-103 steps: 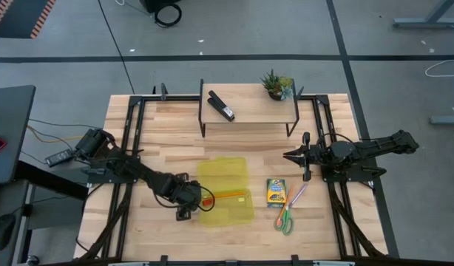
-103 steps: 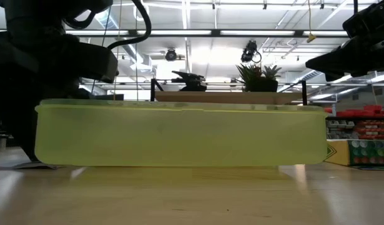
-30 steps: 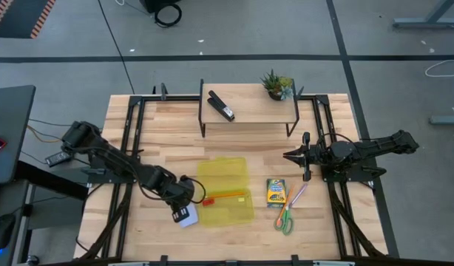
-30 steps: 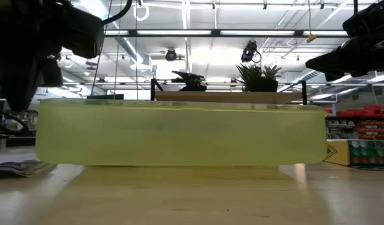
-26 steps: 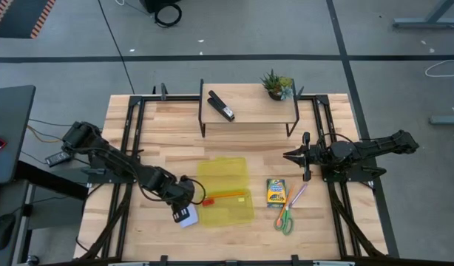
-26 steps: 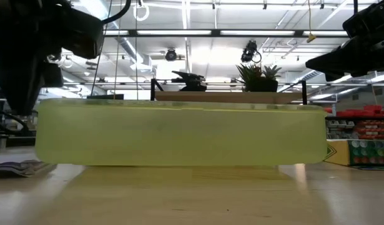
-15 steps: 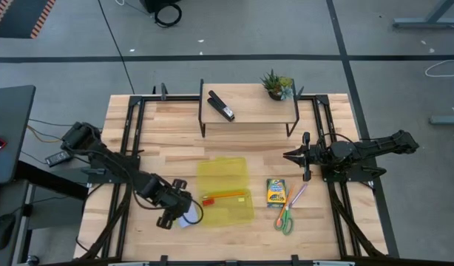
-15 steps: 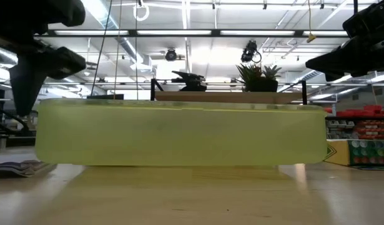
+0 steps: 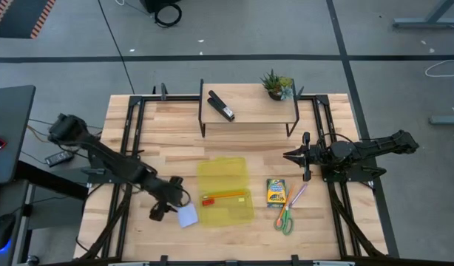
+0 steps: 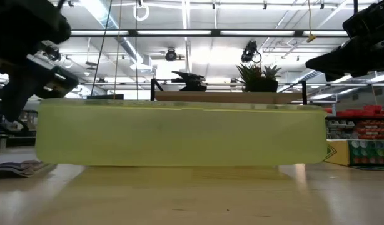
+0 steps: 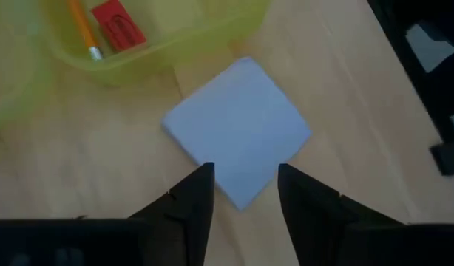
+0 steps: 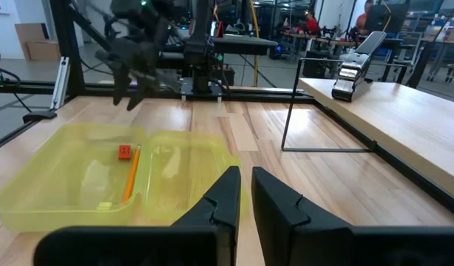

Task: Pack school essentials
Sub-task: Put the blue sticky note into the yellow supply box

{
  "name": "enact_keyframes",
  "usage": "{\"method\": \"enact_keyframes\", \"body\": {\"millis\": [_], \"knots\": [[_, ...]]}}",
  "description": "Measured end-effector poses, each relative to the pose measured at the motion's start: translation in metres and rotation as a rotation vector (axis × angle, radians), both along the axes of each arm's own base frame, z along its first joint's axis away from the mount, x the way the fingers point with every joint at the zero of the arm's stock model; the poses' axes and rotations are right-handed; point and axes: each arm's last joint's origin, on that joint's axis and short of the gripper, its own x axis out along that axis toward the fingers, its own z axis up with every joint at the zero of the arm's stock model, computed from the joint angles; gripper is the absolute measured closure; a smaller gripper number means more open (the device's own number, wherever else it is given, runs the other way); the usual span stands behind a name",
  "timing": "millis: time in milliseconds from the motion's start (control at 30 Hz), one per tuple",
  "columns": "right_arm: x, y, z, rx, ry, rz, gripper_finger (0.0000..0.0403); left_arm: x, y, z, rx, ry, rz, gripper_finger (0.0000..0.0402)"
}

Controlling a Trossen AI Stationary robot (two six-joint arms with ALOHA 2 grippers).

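From the high view, the left gripper [image 9: 165, 207] has pulled back off the pale blue notepad [image 9: 187, 215], which now lies bare on the table [image 9: 168, 140] just beside the yellow case [image 9: 225, 190], not inside it — a release short of the target, so my read is the pad needs another pick. The orange pencil [image 9: 225, 196] and red eraser [image 9: 208, 200] sit in the case; the crayon box [image 9: 276, 192], green-handled scissors [image 9: 285, 221] and purple pen [image 9: 297, 196] wait to its right. The right gripper [image 9: 290, 156] hangs parked, fingers together. The low view shows the case wall and the left arm raised at its far side. In the left wrist view, the fingers [image 11: 188, 203] stand parted above the notepad's near corner, holding nothing. In the right wrist view, pencil and eraser show through the case.
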Motion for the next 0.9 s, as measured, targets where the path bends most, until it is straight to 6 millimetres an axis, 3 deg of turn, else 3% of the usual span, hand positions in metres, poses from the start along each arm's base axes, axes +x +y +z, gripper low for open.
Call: {"method": "enact_keyframes", "body": {"millis": [267,433,733,900], "knots": [[0.0,0.0,0.0,0.0,0.0,0.0,0.0361,-0.024,0.026,-0.033,-0.151,-0.178,0.082,0.0222],[0.0,0.0,0.0,0.0,0.0,0.0,0.0361,-0.03,0.033,-0.041,-0.237,-0.257,0.089,0.0207],[0.0,0.0,0.0,0.0,0.0,0.0,0.0361,-0.024,0.039,-0.047,-0.169,-0.281,0.088,0.0198],[0.0,0.0,0.0,0.0,0.0,0.0,0.0361,-0.012,0.039,-0.052,-0.227,-0.31,0.08,0.0198]]}}
